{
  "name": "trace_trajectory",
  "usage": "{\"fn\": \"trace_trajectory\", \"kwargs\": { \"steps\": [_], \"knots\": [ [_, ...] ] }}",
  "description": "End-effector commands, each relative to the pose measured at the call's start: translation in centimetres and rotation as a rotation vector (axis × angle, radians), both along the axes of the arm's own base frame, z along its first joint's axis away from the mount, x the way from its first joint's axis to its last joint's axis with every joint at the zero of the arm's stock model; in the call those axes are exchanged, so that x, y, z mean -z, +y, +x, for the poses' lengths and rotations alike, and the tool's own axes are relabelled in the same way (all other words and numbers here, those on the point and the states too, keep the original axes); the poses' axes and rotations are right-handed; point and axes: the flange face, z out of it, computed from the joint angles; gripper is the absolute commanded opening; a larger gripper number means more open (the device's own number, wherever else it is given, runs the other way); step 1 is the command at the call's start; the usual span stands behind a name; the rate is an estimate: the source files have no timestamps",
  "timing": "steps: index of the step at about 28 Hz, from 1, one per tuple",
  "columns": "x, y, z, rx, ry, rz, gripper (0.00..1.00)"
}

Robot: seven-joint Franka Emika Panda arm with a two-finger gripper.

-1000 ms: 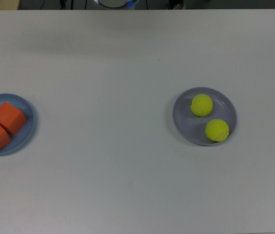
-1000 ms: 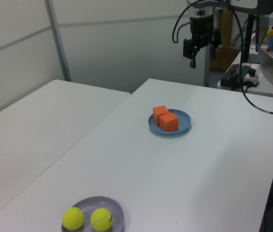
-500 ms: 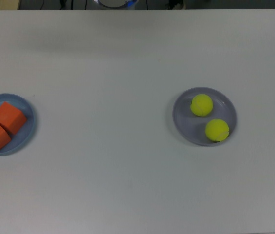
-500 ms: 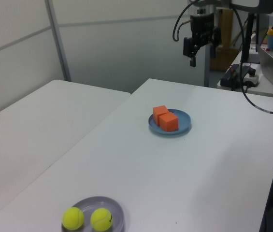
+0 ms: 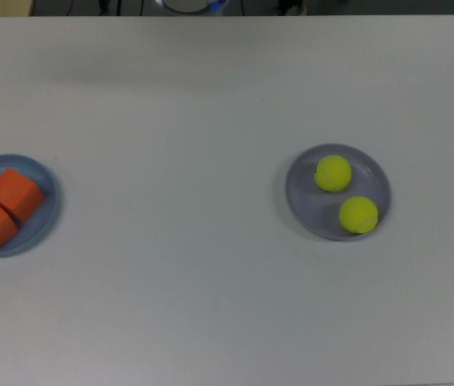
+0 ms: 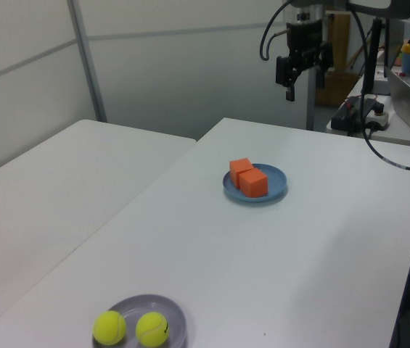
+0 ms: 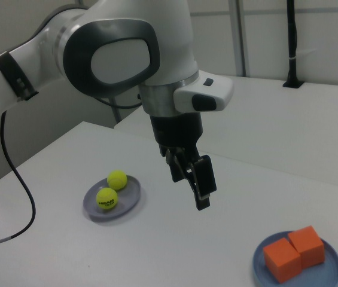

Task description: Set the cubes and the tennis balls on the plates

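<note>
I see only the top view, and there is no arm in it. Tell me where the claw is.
Observer: The black claw hangs in the air above the white table. In the right view it is between the round lavender plate and the round light-blue plate.
Operator: Say whether it carries anything.
Observer: Nothing is in it in the right view or the left view.
</note>
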Motion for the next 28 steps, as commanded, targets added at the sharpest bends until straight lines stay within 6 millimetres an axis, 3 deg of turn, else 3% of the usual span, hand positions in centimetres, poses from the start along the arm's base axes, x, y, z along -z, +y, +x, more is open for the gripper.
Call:
{"fn": "trace_trajectory", "kwargs": {
  "steps": [1, 28],
  "knots": [
    [-0.21, 0.62, -0.99, -0.022, 0.01, 0.032, 1.0],
    [-0.74, 0.35, -0.71, -0.018, -0.021, 0.082, 1.0]
  ]
}}
